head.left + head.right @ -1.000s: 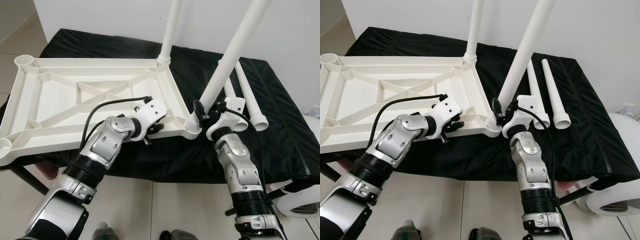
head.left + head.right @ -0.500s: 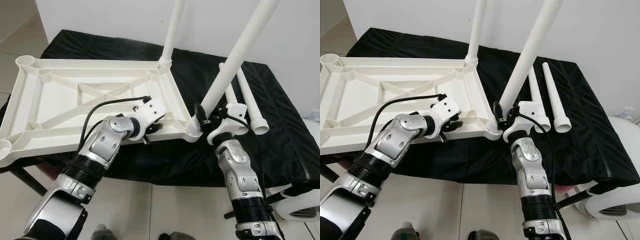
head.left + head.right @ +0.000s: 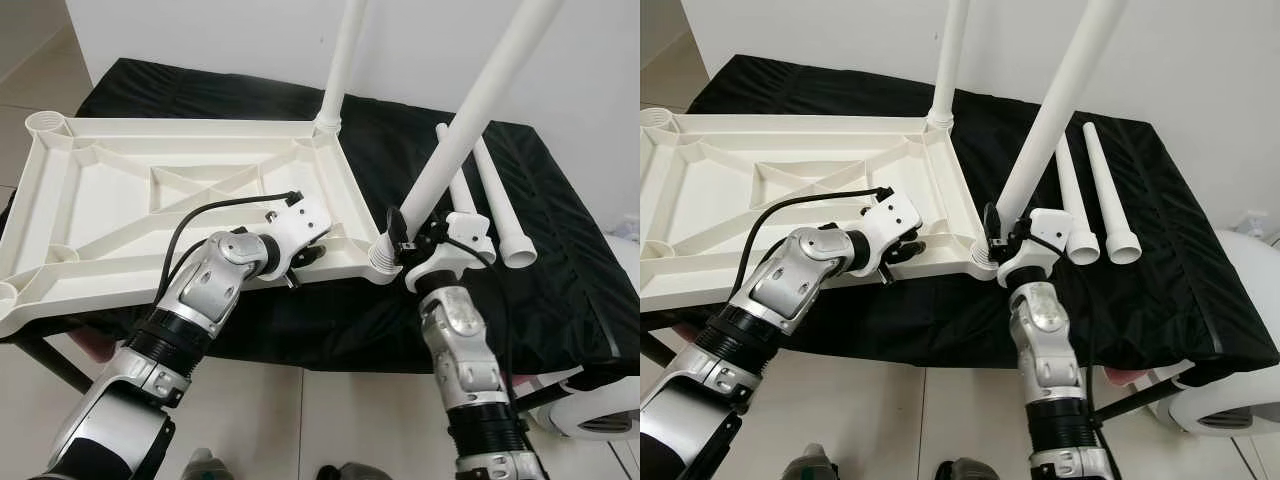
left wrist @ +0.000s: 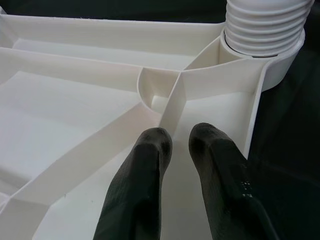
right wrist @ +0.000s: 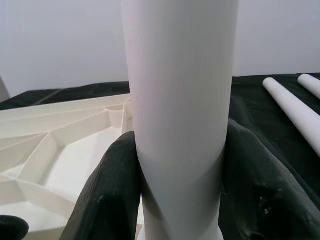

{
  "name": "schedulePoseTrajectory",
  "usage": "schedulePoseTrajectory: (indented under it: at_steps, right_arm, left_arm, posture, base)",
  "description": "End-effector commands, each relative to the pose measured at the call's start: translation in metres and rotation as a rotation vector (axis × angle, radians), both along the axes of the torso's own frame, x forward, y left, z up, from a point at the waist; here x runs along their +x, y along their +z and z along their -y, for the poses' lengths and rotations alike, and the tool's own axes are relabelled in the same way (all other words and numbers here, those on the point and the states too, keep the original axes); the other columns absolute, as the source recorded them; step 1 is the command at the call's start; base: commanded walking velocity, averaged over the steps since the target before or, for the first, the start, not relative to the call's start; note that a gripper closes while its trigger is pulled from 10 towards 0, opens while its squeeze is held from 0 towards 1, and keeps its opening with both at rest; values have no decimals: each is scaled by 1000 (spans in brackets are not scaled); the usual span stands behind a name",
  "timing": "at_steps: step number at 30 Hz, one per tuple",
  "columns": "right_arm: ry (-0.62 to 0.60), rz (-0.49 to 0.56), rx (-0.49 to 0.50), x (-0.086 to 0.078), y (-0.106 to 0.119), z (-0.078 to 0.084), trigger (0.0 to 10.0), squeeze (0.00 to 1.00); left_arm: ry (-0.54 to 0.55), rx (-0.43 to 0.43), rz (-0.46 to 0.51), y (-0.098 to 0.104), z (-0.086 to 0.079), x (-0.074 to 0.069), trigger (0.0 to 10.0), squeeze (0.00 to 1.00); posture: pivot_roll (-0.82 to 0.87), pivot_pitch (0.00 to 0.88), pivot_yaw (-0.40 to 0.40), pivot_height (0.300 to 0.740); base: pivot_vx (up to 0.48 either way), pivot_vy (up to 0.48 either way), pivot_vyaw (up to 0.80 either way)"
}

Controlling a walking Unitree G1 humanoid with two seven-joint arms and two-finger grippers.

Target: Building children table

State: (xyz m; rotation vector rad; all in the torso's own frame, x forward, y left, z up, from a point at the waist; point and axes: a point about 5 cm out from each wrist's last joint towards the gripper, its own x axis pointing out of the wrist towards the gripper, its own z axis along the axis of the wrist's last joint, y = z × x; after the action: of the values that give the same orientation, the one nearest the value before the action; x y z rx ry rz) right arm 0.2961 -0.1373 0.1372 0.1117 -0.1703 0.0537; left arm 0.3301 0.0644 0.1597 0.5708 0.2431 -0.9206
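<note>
An upside-down white table top (image 3: 120, 205) lies on the black cloth. One white leg (image 3: 342, 60) stands in its far right corner. A second leg (image 3: 455, 140) leans slightly in the near right corner socket (image 3: 383, 258), ribbed at the base. My right gripper (image 3: 405, 235) is shut on this leg just above the socket; its fingers (image 5: 115, 190) press both sides of the tube. My left gripper (image 3: 308, 255) sits at the near rim beside that corner, its fingertips (image 4: 152, 145) slightly apart and empty over the table top. Two loose legs (image 3: 500, 205) lie on the cloth to the right.
The black-covered table (image 3: 560, 270) ends close to my body at the front. Open sockets sit at the table top's left corners (image 3: 45, 122). A white round object (image 3: 600, 410) stands on the tiled floor at lower right. A white wall rises behind.
My right forearm has swung left and the wrist has turned around the leg, which stays in its socket. The left gripper stays still at the rim.
</note>
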Motion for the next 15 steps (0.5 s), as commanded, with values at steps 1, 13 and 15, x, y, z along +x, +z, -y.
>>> schedulePoseTrajectory:
  at_steps: [1, 13, 15]
  right_arm:
    - [-84, -226, -3, -11, -48, 12, 10000, 0]
    - [-121, -206, -3, -12, -46, 6, 10000, 0]
    - [-114, -204, -3, -12, -46, 4, 10000, 0]
  left_arm:
    - [-1, 6, 36, 6, 2, 1, 10000, 0]
    - [-1, 11, 39, 7, 0, 1, 10000, 0]
    - [-1, 11, 39, 7, 0, 1, 10000, 0]
  posture:
    - [70, 66, -85, 740]
    - [80, 60, -88, 740]
    - [80, 60, -90, 740]
  base:
    - [0, 0, 0]
    - [0, 0, 0]
    - [0, 0, 0]
